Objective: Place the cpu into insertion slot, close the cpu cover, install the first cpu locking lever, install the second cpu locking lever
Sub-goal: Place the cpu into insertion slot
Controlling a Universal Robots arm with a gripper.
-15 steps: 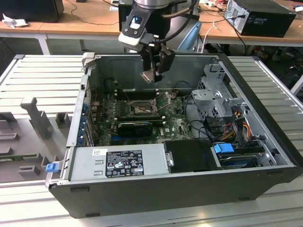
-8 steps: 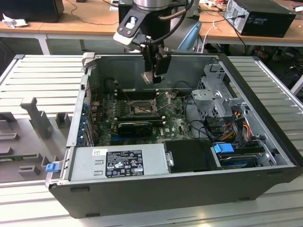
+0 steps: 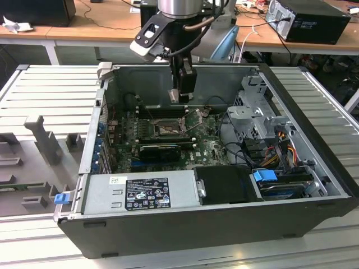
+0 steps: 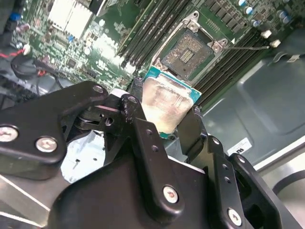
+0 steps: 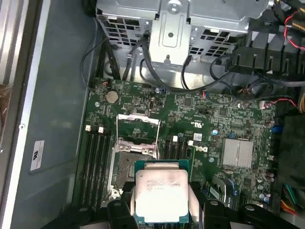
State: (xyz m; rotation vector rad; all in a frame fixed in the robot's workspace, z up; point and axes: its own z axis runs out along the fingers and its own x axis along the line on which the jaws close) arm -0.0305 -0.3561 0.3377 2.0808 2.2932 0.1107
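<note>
2 black fingers [image 4: 190,131] of the gripper [image 5: 162,206] are closed on opposite edges of the cpu [image 5: 162,193]. This leaves its silvery lid and green border bare in both wrist views. The edge grip probably keeps the pads off the contact side and holds the chip flat for seating.

In the exterior view the gripper [image 3: 183,96] hangs straight down inside the open computer case [image 3: 168,224], which lies on its side on the ribbed worktop [image 3: 50,84]. It is above the motherboard [image 5: 214,119].

The insertion slot [image 5: 133,167] has its contact field exposed, and the cpu cover [image 5: 137,144] is swung up from its far edge, so the opening is free to receive the chip. In the second wrist view the cpu [image 4: 167,102] is held clear of the board, with one edge appearing just beside the insertion slot [image 4: 188,55] and not over it. I judge it not yet seated. Memory slots [image 5: 95,162] run alongside the socket, close to the path, so the chip will need to stay level there.
</note>
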